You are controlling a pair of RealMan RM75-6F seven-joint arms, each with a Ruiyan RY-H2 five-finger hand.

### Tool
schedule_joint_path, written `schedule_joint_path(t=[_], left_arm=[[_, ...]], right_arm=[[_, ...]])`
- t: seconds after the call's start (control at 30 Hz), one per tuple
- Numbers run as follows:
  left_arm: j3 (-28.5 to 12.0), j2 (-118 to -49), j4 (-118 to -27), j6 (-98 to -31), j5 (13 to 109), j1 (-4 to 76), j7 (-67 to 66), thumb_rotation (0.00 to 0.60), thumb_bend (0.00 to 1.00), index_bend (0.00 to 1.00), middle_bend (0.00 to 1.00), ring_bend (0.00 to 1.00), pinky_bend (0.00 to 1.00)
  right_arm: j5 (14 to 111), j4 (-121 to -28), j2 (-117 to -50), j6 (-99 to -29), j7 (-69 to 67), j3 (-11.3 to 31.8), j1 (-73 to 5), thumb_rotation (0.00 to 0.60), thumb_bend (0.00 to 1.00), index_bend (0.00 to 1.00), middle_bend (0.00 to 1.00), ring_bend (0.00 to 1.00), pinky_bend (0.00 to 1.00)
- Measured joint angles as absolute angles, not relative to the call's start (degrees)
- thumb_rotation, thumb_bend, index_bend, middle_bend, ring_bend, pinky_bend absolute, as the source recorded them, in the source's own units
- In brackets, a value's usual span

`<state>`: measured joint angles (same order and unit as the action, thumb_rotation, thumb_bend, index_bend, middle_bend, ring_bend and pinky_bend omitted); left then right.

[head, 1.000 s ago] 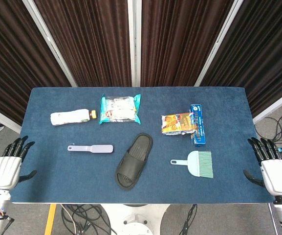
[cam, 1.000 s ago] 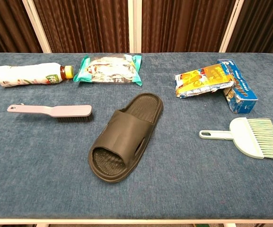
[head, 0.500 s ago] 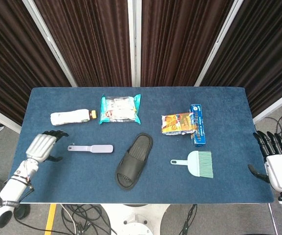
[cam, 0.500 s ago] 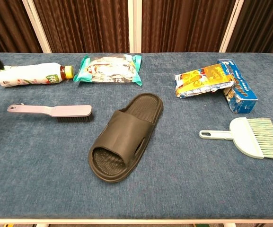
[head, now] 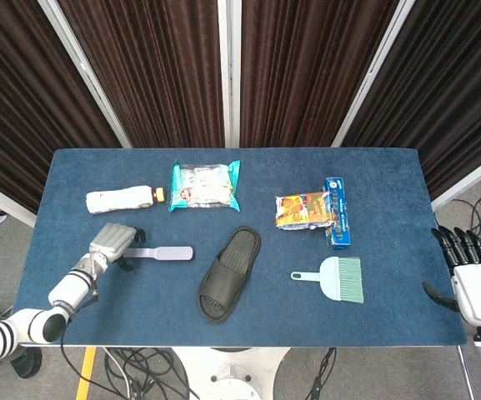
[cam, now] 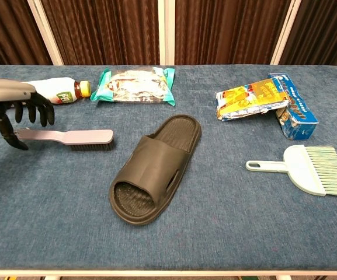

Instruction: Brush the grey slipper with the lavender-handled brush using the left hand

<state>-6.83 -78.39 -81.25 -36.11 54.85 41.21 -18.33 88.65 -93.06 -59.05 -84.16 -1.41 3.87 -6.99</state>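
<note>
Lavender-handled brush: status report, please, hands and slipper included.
Left hand open over the lavender-handled brush handle end, no grip yet. Right hand open, off the table edge. Grey slipper untouched, path from brush clear.

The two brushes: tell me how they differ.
The lavender brush is long and narrow with short dark bristles facing down; the dustpan brush is pale green, with a wide fan of bristles lying flat. The lavender brush lies left of the slipper, its handle end at the left hand; the dustpan brush lies right, untouched. Both handles point left.
</note>
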Motion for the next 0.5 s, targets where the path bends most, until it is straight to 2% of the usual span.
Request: schedule_joint_path(t=[0.2, 0.5], left_arm=[[-4.66, -80.20, -81.00, -36.15, 47.20, 44.11, -21.64, 0.600, 0.15, 0.47, 0.55, 0.47, 0.48], [-2.81, -81.19, -80.81, -36.57, 43.24, 46.47, -22.37, 0.600, 0.15, 0.50, 0.58, 0.50, 0.52]], right_arm=[[88.61, -92.43, -59.64, -83.70, -1.98, 3.58, -7.05, 0.600, 0.13, 0.02, 0.07, 0.00, 0.00], [88.23, -92.49, -59.83, -83.54, -1.83, 3.41, -6.89, 0.600, 0.13, 0.02, 0.07, 0.00, 0.00]])
